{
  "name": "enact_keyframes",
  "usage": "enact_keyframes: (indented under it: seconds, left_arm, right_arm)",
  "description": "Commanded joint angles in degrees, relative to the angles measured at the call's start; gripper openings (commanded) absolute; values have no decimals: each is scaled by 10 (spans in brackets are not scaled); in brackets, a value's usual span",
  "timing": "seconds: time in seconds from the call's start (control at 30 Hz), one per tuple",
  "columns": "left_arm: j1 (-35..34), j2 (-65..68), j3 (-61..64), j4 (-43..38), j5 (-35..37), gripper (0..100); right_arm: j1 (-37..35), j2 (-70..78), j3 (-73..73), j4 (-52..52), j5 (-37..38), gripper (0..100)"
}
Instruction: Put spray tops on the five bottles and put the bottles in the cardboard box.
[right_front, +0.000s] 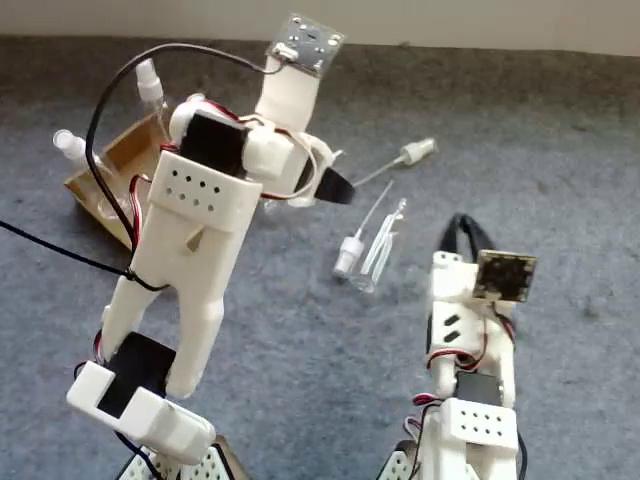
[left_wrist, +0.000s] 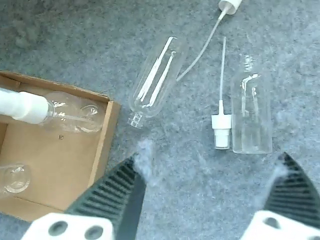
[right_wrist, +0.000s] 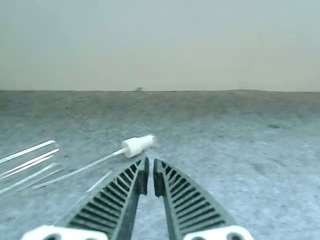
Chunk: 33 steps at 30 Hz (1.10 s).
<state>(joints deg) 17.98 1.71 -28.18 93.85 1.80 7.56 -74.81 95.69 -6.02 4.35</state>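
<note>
Left gripper (left_wrist: 209, 159) hung over the carpet (left_wrist: 45, 45) just beside the cardboard box (left_wrist: 102, 145). Fingers were spread wide with nothing between them. I read that as a pre-grasp stance: wide enough to straddle a bottle lying on its side.

The box held two bottles. A capped bottle (left_wrist: 70, 114) lay with its base near the box wall. A second bottle (left_wrist: 15, 177) sat deeper in, showing just its base in the left wrist view.

Loose on the carpet:
- open bottle (left_wrist: 157, 80), on its side, neck pointing toward the box, nearest the left gripper
- other open bottle (left_wrist: 251, 112), also on its side, with a spray top (left_wrist: 221, 131) lying parallel just beside it
- far spray top (left_wrist: 230, 5), well past both, its thin tube trailing back toward the first open bottle

Right gripper (right_wrist: 150, 167) was low over the carpet. Its fingers were pinched almost together and empty, aimed past the right of the far spray top (right_wrist: 137, 145) and well short of it. It was moving; it would have to open before taking that top.

My estimate: two bottles boxed, and the two loose ones needed tops first. The likely next step was one arm pinning an open bottle while the other fed a tube into its neck.

Risks: a clear round bottle on its side can roll when nudged, and the tube flexes, so lining it up with the neck would be fiddly.
</note>
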Motion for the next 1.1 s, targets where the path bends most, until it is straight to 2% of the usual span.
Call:
enact_keyframes:
  seconds: [0.0,0.23,0.6,1.07]
  left_arm:
    - [40,14,-16,3,-4,333]
    - [46,153,-160,57,-3,333]
    - [86,381,-342,57,-2,333]
    - [135,669,-576,-31,-4,333]
  right_arm:
    - [60,-6,78,-17,4,26]
    - [97,-6,78,16,4,26]
    - [99,-6,73,56,4,26]
    - [99,-3,73,57,4,26]
